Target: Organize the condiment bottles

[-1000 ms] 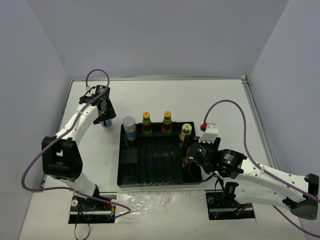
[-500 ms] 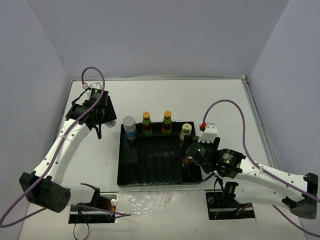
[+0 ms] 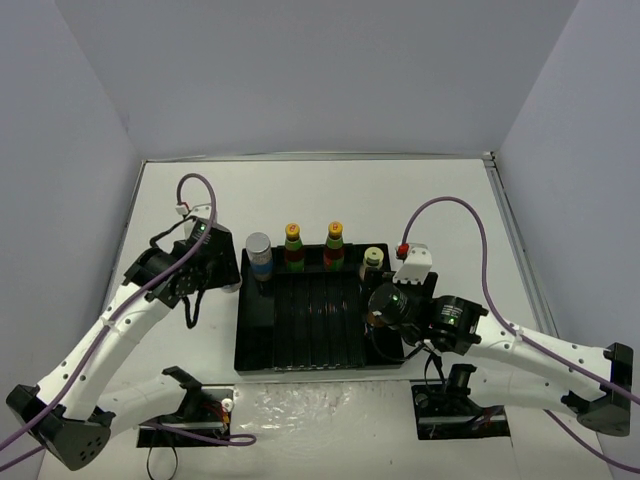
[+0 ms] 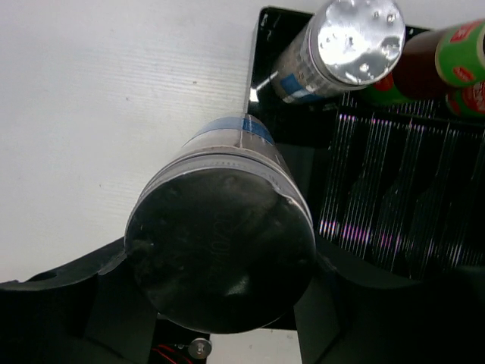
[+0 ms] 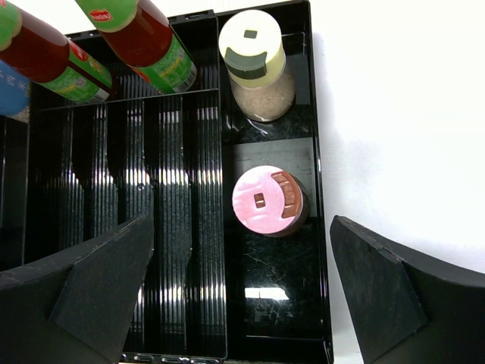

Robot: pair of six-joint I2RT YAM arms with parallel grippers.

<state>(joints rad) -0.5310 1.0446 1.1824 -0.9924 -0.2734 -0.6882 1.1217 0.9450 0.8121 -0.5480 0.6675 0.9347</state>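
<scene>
Holding shaker [image 4: 220, 258] in clamped left jaws, above worktop [image 4: 114, 98] at tray [image 4: 379, 189]'s left wall.
Right jaws are hanging wide open, empty, above pink-capped bottle [image 5: 269, 202], which is standing in tray's right compartment.

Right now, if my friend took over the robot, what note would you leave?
Left gripper: shut on the second shaker, at the tray's left edge.
Right gripper: open, above the pink-capped bottle.
Done: first shaker, two orange-capped bottles and yellow-capped bottle along the tray's back; pink-capped bottle in the right column.
Left: put the second shaker in the tray.
</scene>
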